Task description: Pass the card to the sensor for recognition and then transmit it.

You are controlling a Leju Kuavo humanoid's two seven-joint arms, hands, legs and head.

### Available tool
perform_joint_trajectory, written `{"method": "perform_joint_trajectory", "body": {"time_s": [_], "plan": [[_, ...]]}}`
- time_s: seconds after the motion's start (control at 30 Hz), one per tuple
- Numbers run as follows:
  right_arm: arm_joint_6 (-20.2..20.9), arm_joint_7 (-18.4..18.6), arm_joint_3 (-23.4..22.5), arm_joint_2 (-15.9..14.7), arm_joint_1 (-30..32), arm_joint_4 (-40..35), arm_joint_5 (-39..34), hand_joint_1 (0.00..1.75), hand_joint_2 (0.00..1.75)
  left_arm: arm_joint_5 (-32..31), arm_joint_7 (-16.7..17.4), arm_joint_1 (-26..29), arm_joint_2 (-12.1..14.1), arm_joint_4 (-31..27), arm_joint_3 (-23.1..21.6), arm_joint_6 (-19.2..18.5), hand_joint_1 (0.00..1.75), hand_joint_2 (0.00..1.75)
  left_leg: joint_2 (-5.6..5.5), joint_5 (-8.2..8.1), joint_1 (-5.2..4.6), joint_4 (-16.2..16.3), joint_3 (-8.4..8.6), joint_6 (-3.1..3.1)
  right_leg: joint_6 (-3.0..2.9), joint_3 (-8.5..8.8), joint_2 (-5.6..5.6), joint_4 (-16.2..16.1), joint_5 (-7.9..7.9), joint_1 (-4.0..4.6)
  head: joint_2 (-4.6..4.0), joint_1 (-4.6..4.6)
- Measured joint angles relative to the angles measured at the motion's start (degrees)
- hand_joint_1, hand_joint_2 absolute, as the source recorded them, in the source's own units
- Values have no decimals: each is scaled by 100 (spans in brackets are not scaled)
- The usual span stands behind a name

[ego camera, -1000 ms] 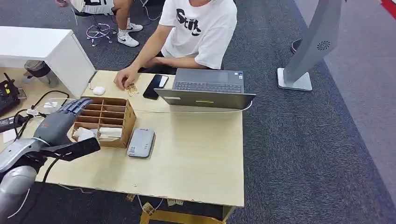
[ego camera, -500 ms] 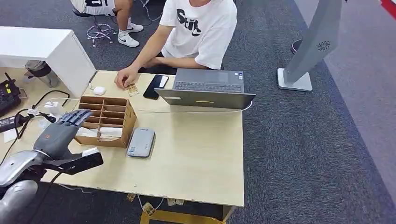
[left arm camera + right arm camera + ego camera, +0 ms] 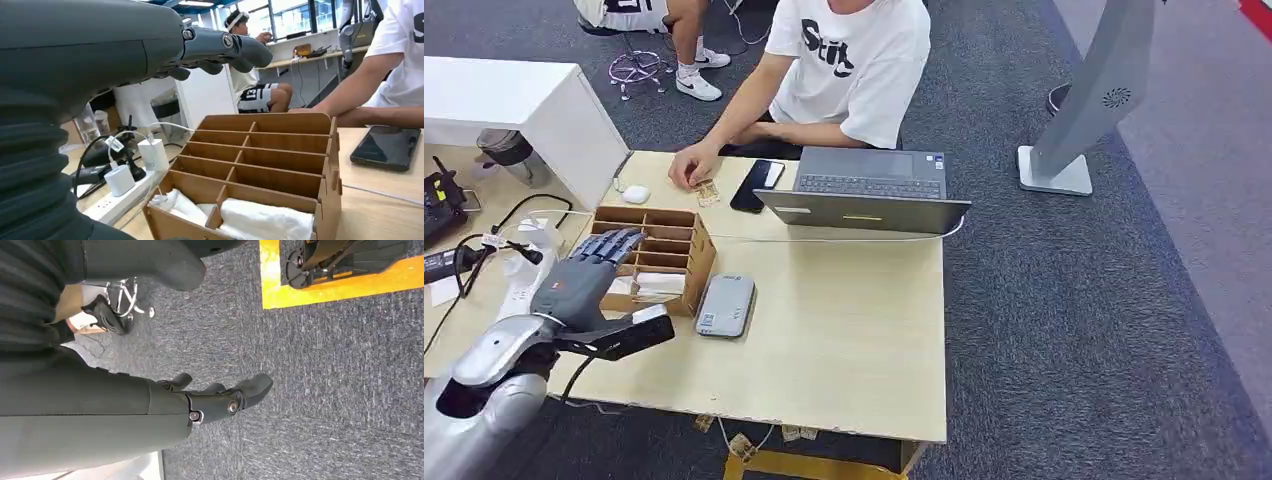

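Brown cardboard box with slots (image 3: 652, 259), left-middle of head frame, on pale wood tabletop (image 3: 844, 330). White soft things in its near slots; card itself too hard to pick out, likely there. Left robot hand (image 3: 584, 278) hovers over box, released, grasping nothing. Grey flat sensor pad (image 3: 726, 305) just beside box, to its right. Right robot hand (image 3: 220, 397) hangs over carpet, released. Tip: drop slowly into near slot, pinch card edge only, don't bump box walls.

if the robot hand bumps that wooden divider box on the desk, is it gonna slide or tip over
The divider box looks like thin wood and mostly empty, so probably light: a nudge would likely slide it across the smooth desk. It sits low and wide, so tipping seems unlikely. The left robot hand is above its near corner.
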Motion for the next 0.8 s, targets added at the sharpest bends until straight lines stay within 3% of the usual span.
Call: {"method": "perform_joint_trajectory", "body": {"time_s": [0.8], "plan": [[17, 11, -160, 13, -1, -2, 136, 0, 175, 4, 131, -253, 61, 481, -308, -208, 0, 175, 0, 0, 0, 0, 0, 0, 0, 0, 1, 0, 0, 0, 0, 2]]}}
